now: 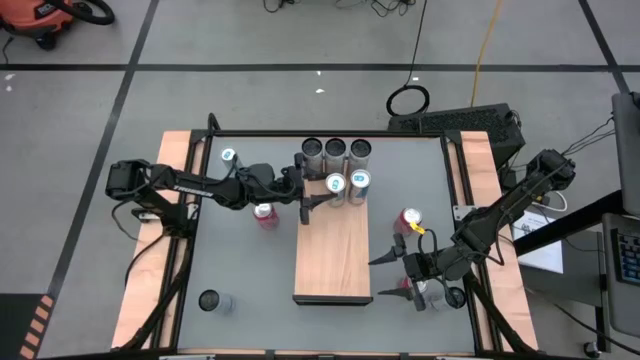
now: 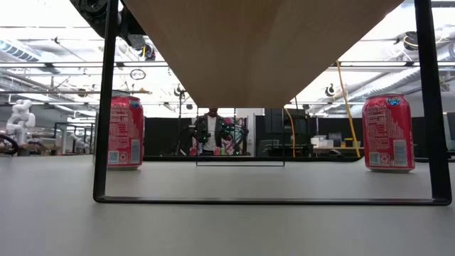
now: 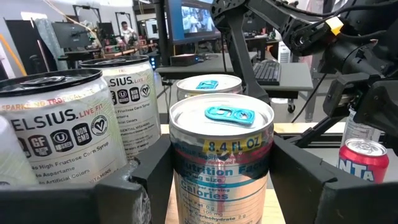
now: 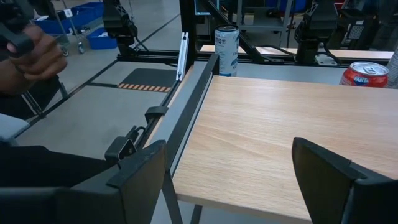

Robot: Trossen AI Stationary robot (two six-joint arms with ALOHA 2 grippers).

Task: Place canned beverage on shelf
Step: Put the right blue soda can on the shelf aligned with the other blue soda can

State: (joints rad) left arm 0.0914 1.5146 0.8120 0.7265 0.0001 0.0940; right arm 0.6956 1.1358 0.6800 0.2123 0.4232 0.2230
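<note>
Your left gripper (image 1: 322,193) waits part open around a silver can (image 1: 336,186) at the shelf's (image 1: 333,262) twelve o'clock end; any sideways nudge topples its neighbor (image 1: 359,182). Right gripper (image 1: 388,277) waits agape, empty.

The shelf (image 1: 333,255) is pale wood-grain board with a smooth, matt top and thin dark metal edges and legs. On its twelve-o'clock end, the can (image 3: 221,155) between the left gripper (image 3: 217,186)'s matt black plastic fingers is glossy metal with a brushed silver lid and shiny blue tab. The tabletop (image 1: 245,265) looks smooth, dull grey.
</note>
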